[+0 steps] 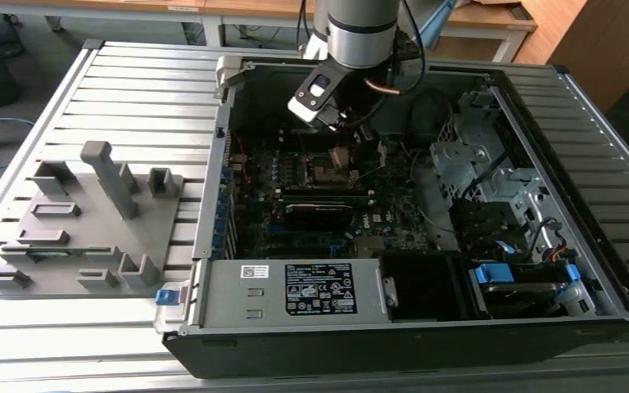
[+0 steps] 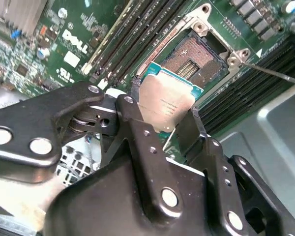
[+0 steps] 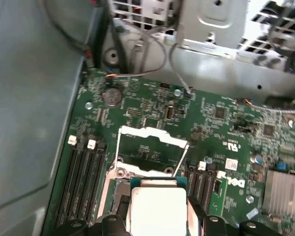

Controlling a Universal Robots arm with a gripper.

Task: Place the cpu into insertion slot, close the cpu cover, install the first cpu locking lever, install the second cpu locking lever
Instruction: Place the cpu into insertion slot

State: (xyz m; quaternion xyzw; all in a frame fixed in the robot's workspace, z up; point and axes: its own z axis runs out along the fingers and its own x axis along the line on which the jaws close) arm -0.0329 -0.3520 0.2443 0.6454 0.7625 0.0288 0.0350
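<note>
My gripper (image 2: 162, 105) is shut on the cpu (image 2: 168, 101), a flat square chip with a dull metallic top and green edge, pinched between two black fingers (image 2: 132, 115). The insertion slot (image 2: 192, 60) lies open just past the chip, its gold contacts bare inside a silver rim. In the first wrist view the cpu (image 3: 157, 206) hangs near the cpu cover (image 3: 151, 138), a silver frame swung up and open. A thin locking lever (image 2: 275, 73) sticks out beside the socket. In the exterior view the gripper (image 1: 342, 154) is low inside the case over the board.
The open computer case (image 1: 210, 270) lies on a slatted table. Long black memory slots (image 3: 81, 172) flank the socket. A finned heatsink (image 3: 285, 194), loose cables (image 3: 152, 49) and a drive cage (image 1: 478, 155) crowd the board. A grey fixture (image 1: 74, 229) sits at the exterior view's left.
</note>
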